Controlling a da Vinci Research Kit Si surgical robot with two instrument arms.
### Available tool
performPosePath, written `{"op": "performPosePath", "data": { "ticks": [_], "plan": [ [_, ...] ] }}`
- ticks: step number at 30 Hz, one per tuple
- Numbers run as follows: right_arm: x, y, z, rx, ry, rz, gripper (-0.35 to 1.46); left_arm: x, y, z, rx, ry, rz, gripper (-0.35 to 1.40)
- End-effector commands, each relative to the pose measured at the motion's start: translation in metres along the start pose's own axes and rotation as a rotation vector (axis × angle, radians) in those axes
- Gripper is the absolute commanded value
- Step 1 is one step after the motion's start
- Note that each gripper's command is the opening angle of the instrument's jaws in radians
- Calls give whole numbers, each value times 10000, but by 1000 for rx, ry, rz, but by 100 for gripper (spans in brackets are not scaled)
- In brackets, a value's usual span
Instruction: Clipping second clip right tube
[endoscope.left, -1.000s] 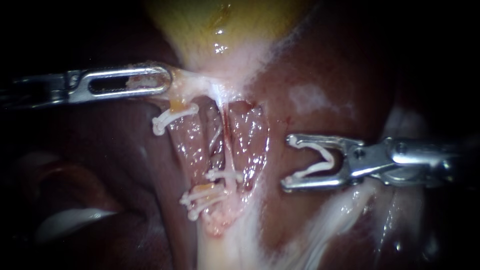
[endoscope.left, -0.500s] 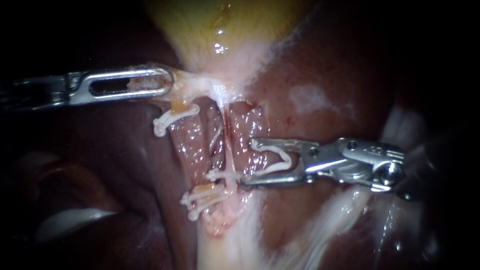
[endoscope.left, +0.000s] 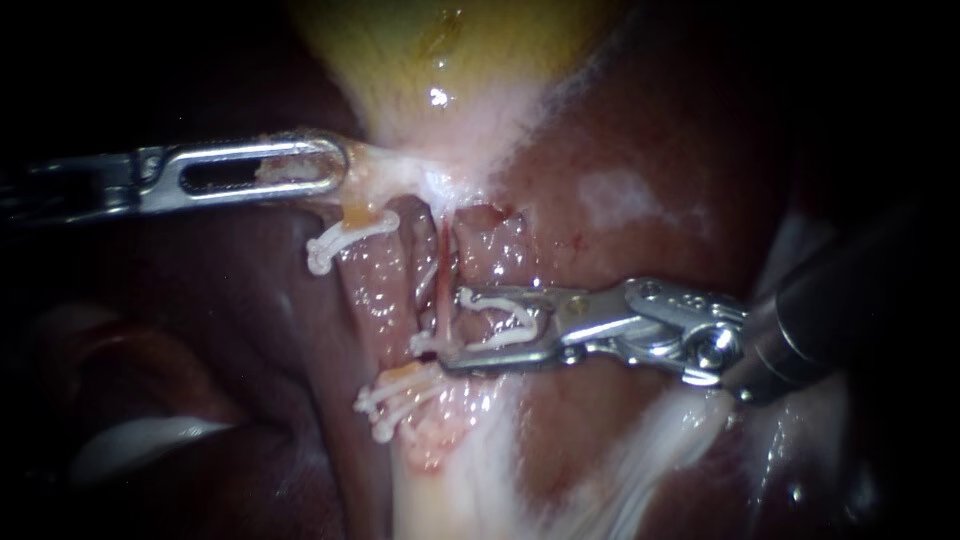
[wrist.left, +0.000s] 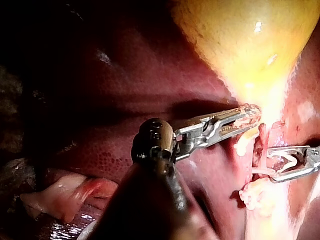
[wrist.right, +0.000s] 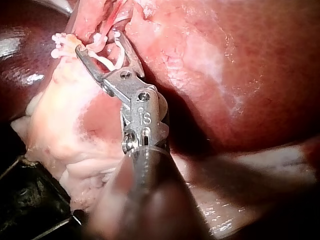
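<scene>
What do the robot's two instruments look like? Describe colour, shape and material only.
The left instrument is slim, shiny silver metal; its rounded end has a long oval slot, behind it a hinged link and dark shaft. The right instrument is silver metal too, with a forked end, a riveted hinge block bearing stamped marks, and a smooth dark round shaft.

Left instrument (wrist.left: 251, 114) clamps gallbladder (wrist.left: 240, 40) at neck; right instrument (wrist.left: 273, 164) carries clip (wrist.left: 283, 161) at tube (wrist.left: 260, 145).

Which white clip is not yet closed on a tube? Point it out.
The open clip, V-shaped, seated between the right instrument's jaws. The other clips are squeezed flat across the tubes.
</scene>
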Motion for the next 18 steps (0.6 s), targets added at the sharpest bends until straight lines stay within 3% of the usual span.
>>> {"op": "performPosePath", "data": {
  "ticks": [1, 18],
  "plan": [
    [0, 0, 1, 5, 4, 3, 48, 1, 0, 0, 0, 0, 0, -35],
    [-6, 8, 11, 19, 8, 29, 47, 3, 0, 3, 4, 1, 1, -35]
  ]
}}
